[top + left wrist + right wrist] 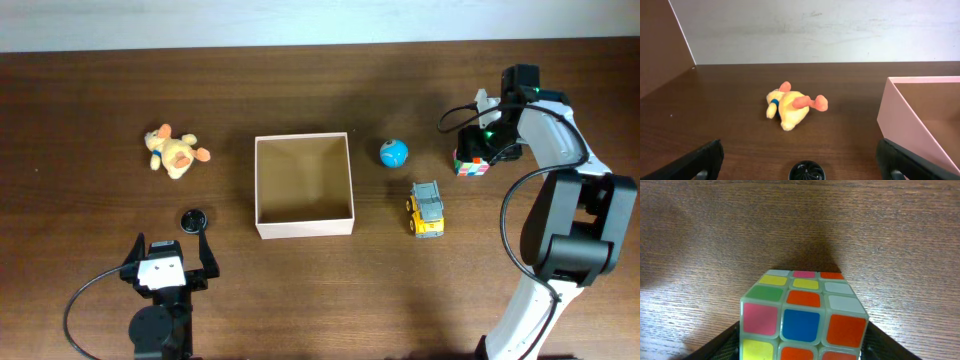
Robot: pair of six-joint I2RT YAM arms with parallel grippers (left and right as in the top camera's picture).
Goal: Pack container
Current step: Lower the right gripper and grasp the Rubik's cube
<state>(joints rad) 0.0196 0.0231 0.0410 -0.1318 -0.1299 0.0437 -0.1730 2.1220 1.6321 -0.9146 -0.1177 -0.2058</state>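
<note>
Closest to our right wrist camera, a puzzle cube is filling the lower half of the view. It is sitting on the dark wooden table with its coloured squares facing us. Our right gripper is standing around it, with one dark finger showing at each lower corner, just beside the cube's sides. We cannot tell whether the fingers are pressing on the cube or resting just off it.

From overhead, we are seeing that arm reaching to the far right of the table, its gripper over the cube. A blue ball is lying near the cube, between it and the box. A yellow and grey toy truck is sitting nearer to us than the ball, just right of the box.

The box is sitting in the middle of the table, open side up, showing white walls and a tan inside. Our left wrist camera is catching one corner of it at the right edge.

Our left gripper is resting at the near left with its fingers spread wide apart and holding nothing. A small black round object is lying just beyond them. A yellow plush duck is lying on its side farther off, well left of the box.
</note>
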